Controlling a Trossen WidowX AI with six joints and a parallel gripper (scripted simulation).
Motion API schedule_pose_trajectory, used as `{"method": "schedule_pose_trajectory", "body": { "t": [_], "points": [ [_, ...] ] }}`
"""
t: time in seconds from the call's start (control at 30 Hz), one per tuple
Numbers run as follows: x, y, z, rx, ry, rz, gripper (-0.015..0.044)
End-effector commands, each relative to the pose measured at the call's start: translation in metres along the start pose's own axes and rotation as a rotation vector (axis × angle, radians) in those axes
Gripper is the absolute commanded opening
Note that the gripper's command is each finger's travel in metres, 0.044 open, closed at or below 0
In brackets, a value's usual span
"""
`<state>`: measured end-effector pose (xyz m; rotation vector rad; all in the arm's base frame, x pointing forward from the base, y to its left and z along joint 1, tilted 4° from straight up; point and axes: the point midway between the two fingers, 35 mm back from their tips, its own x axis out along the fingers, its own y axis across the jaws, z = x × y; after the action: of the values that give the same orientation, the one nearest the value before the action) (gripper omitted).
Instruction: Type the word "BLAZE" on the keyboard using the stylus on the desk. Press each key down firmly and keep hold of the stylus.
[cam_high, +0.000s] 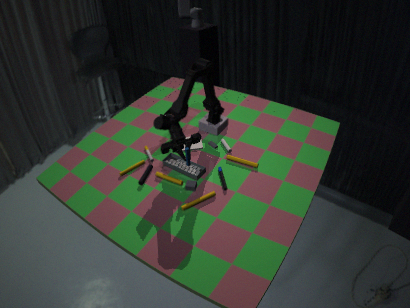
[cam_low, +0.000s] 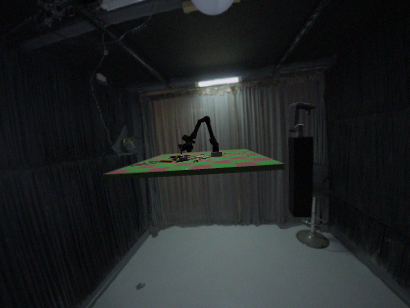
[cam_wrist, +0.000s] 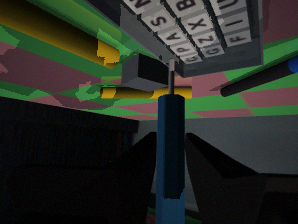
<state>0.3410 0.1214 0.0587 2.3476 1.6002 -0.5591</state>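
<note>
Jaws (cam_high: 181, 143) pinch the blue stylus (cam_high: 188, 156) (cam_wrist: 171, 145), leaving its thin tip free, presumably to press 1 keyboard (cam_high: 184, 166) (cam_wrist: 200, 40) key at a time.

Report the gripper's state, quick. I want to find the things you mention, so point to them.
Gripper (cam_high: 187, 147) (cam_wrist: 170, 138): closed on the blue stylus (cam_high: 188, 156) (cam_wrist: 171, 135), its thin tip pointing toward the keyboard (cam_high: 184, 166) (cam_wrist: 220, 62).

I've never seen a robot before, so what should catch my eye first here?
Probably the black arm arching over a green-and-pink checkered table. Its gripper grips a blue stylus above a small keyboard, with yellow sticks lying around.
</note>
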Motion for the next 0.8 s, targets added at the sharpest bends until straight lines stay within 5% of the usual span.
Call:
{"method": "schedule_pose_trajectory", "body": {
  "t": [0.0,0.77],
  "points": [
    [0.0021,0.0007,0.0047,0.009,-0.004,-0.002,0.0081],
    [0.0037,0.0007,0.0075,0.009,-0.004,-0.002,0.0081]
  ]
}}
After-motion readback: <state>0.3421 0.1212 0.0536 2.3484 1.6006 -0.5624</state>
